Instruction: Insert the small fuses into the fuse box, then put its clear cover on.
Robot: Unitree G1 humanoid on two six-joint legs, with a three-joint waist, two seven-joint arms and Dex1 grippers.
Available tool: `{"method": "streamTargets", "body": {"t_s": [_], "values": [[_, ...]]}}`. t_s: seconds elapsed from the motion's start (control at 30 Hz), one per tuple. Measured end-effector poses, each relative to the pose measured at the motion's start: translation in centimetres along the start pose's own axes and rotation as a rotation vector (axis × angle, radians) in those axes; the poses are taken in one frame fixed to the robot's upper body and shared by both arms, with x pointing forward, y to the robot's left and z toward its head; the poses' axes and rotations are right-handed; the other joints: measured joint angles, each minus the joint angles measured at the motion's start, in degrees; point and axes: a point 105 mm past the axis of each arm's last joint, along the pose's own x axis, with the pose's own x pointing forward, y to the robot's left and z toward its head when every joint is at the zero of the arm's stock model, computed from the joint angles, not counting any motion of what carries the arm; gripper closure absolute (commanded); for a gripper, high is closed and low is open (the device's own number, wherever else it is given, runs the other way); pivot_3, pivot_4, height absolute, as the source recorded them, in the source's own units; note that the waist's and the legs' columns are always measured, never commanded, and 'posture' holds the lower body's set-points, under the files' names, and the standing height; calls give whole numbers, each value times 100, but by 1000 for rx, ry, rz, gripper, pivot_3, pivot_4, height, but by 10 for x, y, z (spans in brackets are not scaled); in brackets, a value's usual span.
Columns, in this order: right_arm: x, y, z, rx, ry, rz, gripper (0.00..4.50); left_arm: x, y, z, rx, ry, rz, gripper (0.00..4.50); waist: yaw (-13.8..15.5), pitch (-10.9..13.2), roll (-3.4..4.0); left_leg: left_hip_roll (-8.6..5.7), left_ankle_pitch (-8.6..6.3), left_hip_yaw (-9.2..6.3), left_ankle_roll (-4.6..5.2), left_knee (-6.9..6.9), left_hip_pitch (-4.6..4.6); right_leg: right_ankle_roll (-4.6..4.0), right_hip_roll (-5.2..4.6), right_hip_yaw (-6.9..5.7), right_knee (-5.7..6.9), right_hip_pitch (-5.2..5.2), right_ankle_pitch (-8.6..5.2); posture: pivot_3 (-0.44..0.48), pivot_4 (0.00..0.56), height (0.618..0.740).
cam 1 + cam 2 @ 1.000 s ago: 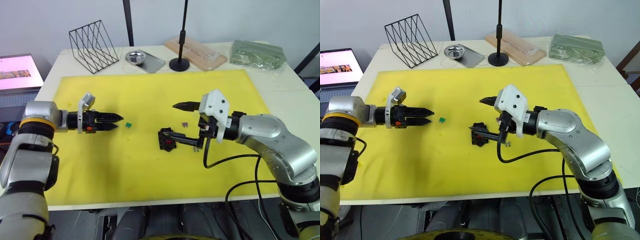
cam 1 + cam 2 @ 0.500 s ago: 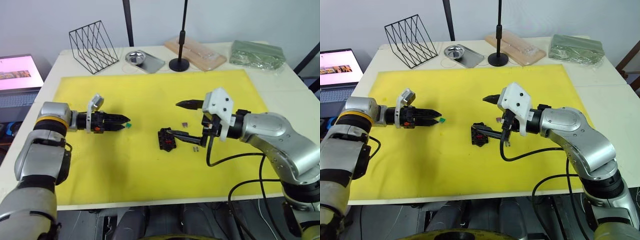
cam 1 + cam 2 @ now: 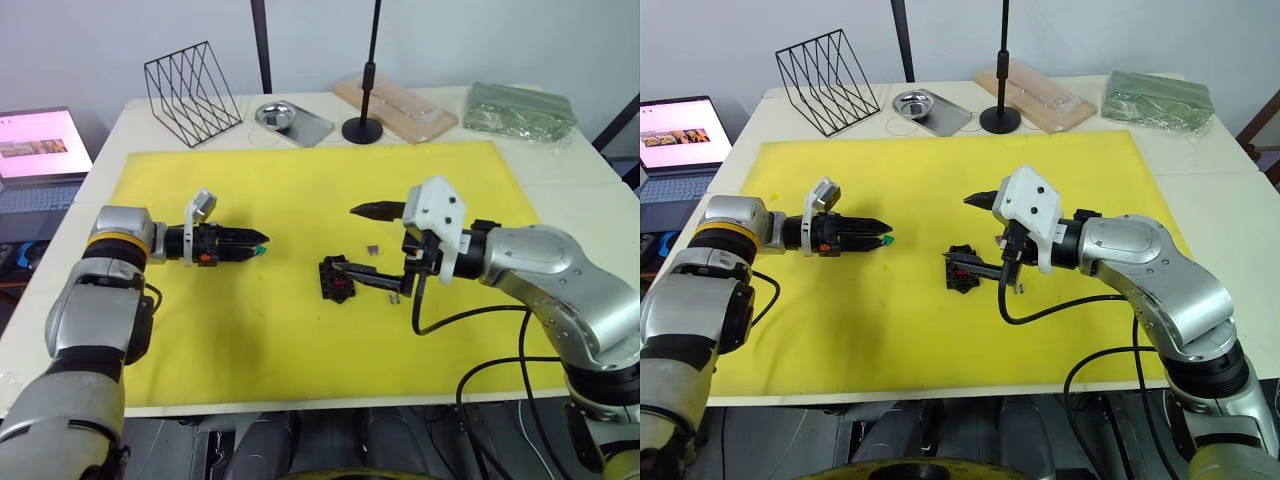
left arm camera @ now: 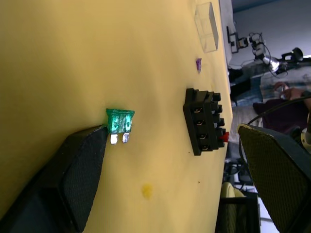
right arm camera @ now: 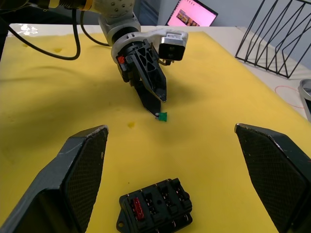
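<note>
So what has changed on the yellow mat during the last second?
The left gripper advanced toward the green fuse and now has its open fingers around it, one finger beside it; the fuse lies where it was. The right gripper stayed open over the fuse box, which kept its place with one red fuse in it.

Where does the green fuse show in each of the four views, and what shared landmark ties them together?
Left eye view: green fuse on the yellow mat, at the left gripper's tips.
Right eye view: same spot.
Left wrist view: mid-frame, touching one finger.
Right wrist view: just past the left gripper's tips.
Landmark: the black fuse box with a red fuse in it, toward the robot's right of the green one.
</note>
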Motion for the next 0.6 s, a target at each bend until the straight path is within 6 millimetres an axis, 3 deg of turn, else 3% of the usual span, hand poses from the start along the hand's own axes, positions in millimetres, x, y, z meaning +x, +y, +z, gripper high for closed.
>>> {"method": "streamTargets", "body": {"t_s": [0.17,0.57,0.6], "values": [[0,1,0,-2,3,1,0,7,6,-3,-9,-6,21,2728,25,0,0,1,0,0,-1,0,-1,0,0,0,0,-2,0,0,150,740],[0,3,2,-10,0,3,0,7,13,-6,-9,-12,41,2728,-6,-1,1,1,0,-1,0,-2,3,0,1,1,3,-2,0,0,150,740],[0,3,2,-10,0,4,0,7,14,-7,-12,-15,46,3109,-14,-1,1,1,0,-1,0,-2,3,0,1,0,4,-2,0,0,150,740]]}}
